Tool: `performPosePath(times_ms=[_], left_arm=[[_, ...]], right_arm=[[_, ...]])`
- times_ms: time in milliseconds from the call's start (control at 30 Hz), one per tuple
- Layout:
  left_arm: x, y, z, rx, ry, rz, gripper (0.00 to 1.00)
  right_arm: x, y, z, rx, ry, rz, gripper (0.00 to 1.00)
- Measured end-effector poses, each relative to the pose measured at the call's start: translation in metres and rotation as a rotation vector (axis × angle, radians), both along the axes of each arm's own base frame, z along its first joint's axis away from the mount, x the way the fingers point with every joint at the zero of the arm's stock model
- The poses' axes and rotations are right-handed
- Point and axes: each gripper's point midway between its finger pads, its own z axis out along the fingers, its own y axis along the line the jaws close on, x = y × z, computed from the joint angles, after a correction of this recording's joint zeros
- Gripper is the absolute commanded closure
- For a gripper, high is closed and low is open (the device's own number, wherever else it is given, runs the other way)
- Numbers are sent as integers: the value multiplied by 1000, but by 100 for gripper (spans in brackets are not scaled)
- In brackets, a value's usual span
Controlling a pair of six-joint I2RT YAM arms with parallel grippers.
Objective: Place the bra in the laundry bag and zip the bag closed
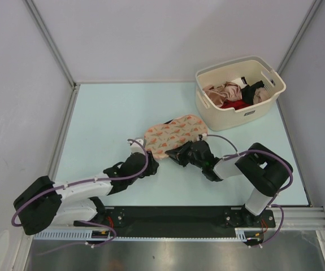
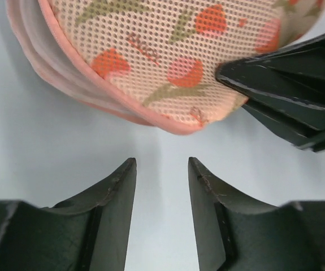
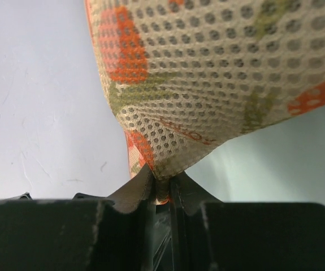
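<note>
The laundry bag (image 1: 173,135), a peach mesh pouch with red and green print, lies mid-table. In the left wrist view the laundry bag (image 2: 151,51) fills the top, its pink edge layers showing at the left. My right gripper (image 1: 172,154) is shut on the bag's near edge. In the right wrist view the right gripper (image 3: 162,182) pinches a fold of the mesh (image 3: 207,84). My left gripper (image 1: 152,165) sits just short of the bag's near left end. The left gripper (image 2: 161,164) is open, with only bare table between its fingers. The bra is hidden.
A cream plastic basket (image 1: 216,116) stands at the back right, holding pink, beige, red and black garments (image 1: 235,95). White walls close in the table on the left, back and right. The right gripper's black fingers (image 2: 286,90) reach in from the right in the left wrist view.
</note>
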Motion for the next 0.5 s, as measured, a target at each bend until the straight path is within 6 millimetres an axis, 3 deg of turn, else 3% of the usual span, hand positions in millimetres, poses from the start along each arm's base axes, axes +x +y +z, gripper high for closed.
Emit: performPosePath(times_ms=[133,500], left_arm=[[8,-2,-5,86,-34,-7,51],[22,-24,5,102,-130,-79,50]], right_arm=[[-1,0,-2,7,44,-10,85],[-1,0,-2,45,101,-33,85]])
